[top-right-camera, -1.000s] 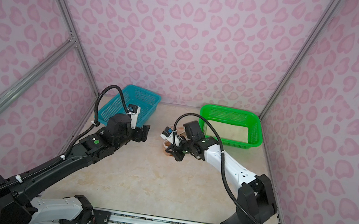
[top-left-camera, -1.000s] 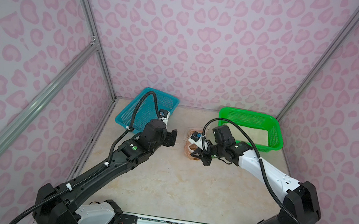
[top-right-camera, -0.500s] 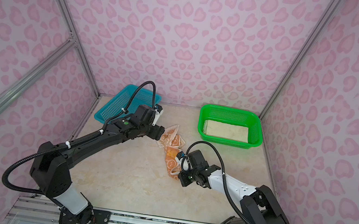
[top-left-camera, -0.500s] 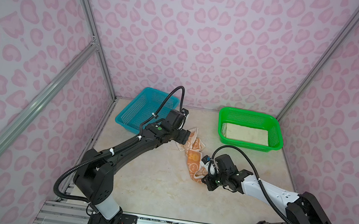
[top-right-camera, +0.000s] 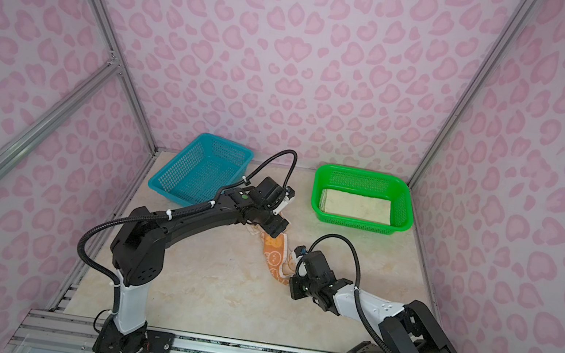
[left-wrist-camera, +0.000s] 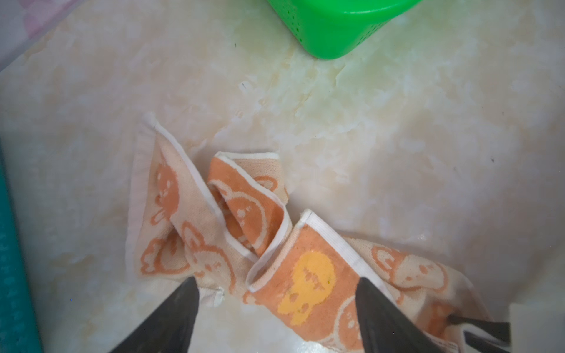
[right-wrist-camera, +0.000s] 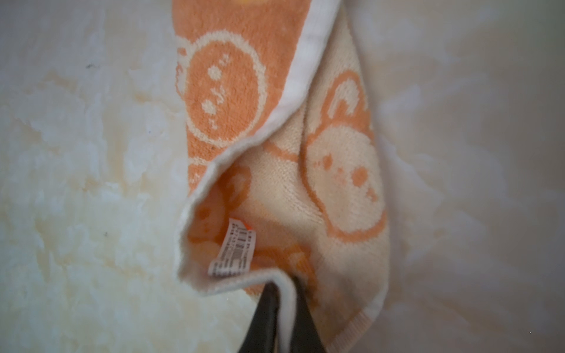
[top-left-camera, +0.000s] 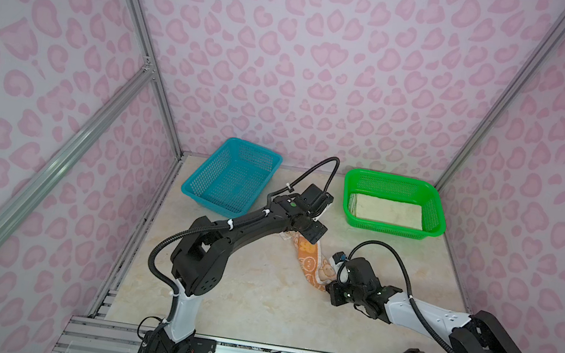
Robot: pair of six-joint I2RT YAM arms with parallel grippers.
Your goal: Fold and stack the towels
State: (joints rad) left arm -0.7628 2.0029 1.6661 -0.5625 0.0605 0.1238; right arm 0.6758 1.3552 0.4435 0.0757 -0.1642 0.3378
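Two right fingers (right-wrist-camera: 264,321) seemingly pinch towel's (right-wrist-camera: 226,85) hem, tabletop (right-wrist-camera: 76,183) either side.

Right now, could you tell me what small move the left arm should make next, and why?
Probably lower the left gripper and close it on the peach towel end lying between its open jaws. The right gripper pinches the opposite hem, and the towel lies twisted on the table, so a second grip seems needed to spread it.

Peach rabbit-face towel (top-left-camera: 309,262), teal basket (top-left-camera: 255,146), green basket (top-left-camera: 391,231).
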